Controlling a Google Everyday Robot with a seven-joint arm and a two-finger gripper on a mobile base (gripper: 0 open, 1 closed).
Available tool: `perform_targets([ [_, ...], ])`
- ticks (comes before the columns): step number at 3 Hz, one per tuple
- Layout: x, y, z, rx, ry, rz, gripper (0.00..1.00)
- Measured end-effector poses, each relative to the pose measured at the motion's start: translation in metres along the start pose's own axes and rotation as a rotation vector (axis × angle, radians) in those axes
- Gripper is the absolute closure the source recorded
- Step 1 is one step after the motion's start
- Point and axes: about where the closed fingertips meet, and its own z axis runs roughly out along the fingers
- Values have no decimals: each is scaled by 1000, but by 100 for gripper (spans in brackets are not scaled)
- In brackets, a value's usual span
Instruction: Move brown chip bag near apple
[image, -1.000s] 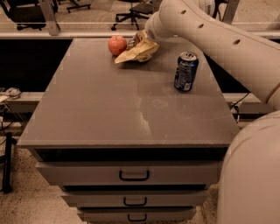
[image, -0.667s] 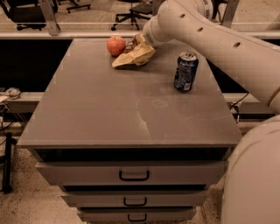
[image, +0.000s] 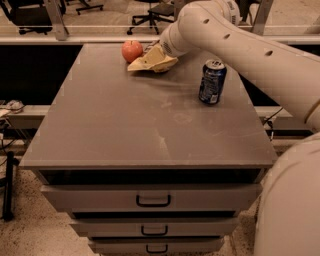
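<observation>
Grey cabinet top (image: 125, 130) with drawers (image: 152, 200) below. Near its far edge sits the apple (image: 132, 50), with the bag (image: 150, 61) lying just right of it. The gripper (image: 160, 50) is down on the bag; holding or let go, I cannot tell. A can (image: 212, 81) stands further right, by the right edge. Wide flat top lies in front
</observation>
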Motion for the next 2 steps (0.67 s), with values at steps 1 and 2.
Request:
perform_targets([
  [1,-5,-6,-15,20,-15,-8,0],
  [2,-14,-19,-58,67,-60,-41,0],
])
